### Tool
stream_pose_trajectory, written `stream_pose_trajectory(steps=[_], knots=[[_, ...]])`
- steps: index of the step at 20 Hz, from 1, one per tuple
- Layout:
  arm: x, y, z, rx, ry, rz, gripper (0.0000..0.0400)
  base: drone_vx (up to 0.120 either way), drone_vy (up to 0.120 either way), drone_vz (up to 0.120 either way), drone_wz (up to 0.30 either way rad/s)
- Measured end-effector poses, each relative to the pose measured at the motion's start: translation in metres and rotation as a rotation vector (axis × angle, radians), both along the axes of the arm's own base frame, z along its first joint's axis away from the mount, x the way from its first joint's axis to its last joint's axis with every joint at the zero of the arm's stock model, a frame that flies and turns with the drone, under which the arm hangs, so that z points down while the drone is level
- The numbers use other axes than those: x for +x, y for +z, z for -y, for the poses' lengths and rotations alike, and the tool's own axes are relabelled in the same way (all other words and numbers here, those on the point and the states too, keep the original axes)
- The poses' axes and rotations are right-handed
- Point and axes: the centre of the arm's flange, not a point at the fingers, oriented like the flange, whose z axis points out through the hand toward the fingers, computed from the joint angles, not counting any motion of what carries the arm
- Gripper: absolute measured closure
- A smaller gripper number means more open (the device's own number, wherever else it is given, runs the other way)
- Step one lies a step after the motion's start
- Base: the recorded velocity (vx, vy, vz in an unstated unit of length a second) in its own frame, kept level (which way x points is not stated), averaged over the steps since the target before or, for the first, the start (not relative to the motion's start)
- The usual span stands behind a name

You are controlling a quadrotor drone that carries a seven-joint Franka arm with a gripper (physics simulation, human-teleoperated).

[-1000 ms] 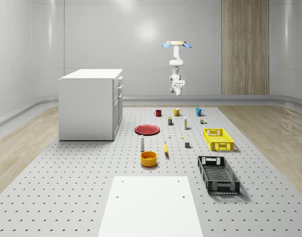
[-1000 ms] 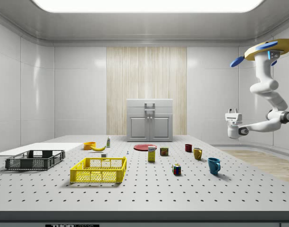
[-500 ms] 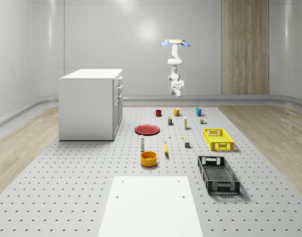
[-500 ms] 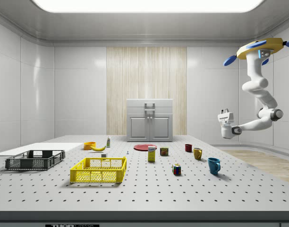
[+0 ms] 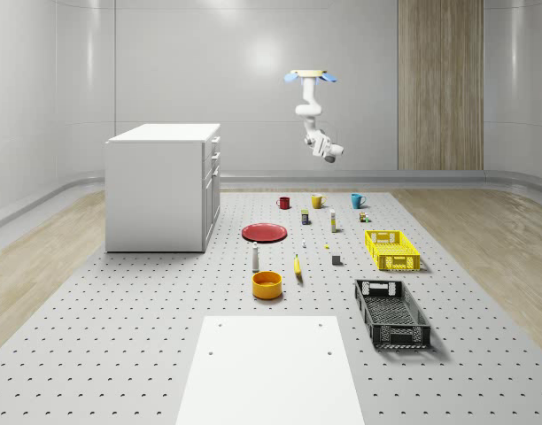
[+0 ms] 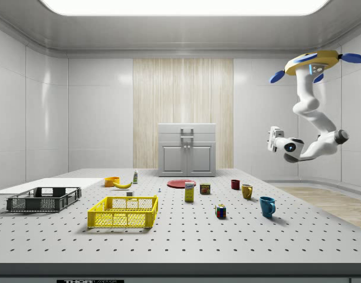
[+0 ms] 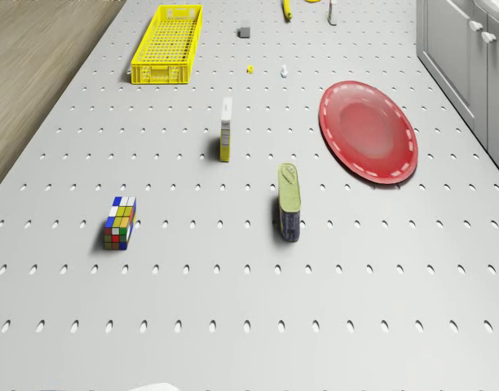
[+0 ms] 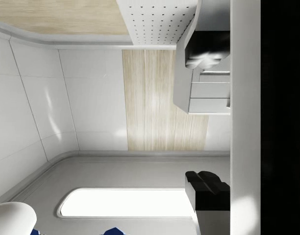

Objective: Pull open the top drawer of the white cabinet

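The drone (image 6: 318, 59) hovers high above the far end of the perforated table (image 5: 147, 354), over the row of mugs, its arm hanging beneath and bending at the elbow so that the gripper (image 6: 275, 138) points sideways across the room. The white cabinet (image 5: 160, 188) stands on the table along the whole-scene view's left edge, well apart from the robot. Its front faces the whole-scene view's right, toward the open tabletop, and in the side view it looks straight out at the camera. The top drawer (image 6: 187, 130) is the uppermost band of that front, closed flush, with its handle (image 6: 187, 130) at mid-width. The drawer's long axis runs level across the cabinet face, and it would slide out at right angles to that face, toward the red plate (image 5: 265, 232) and the objects beyond. From the gripper, the handle lies slightly higher and far off toward the cabinet, with the mugs and the plate beneath the gap between. Whether the gripper's fingers are apart or together cannot be told from here. Judging by the gap, the whole approach is still to be made, and nothing yet touches the cabinet.
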Motion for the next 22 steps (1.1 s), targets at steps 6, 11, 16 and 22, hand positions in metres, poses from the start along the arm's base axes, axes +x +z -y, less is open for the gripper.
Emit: stream_pose_trajectory(steps=[6, 11, 16, 22], knots=[[0.0, -0.014, 0.002, 0.15, 0.002, -0.001, 0.0094, 0.12, -0.12, 0.0, 0.0], [0.0, -0.019, 0.003, 0.195, 0.002, -0.001, 0.0095, 0.12, -0.12, 0.0, 0.0], [0.0, -0.021, 0.003, 0.214, 0.002, -0.001, 0.0095, 0.12, -0.12, 0.048, 0.0], [0.0, -0.021, 0.003, 0.222, 0.003, -0.001, 0.0095, 0.12, -0.12, 0.12, 0.0]])
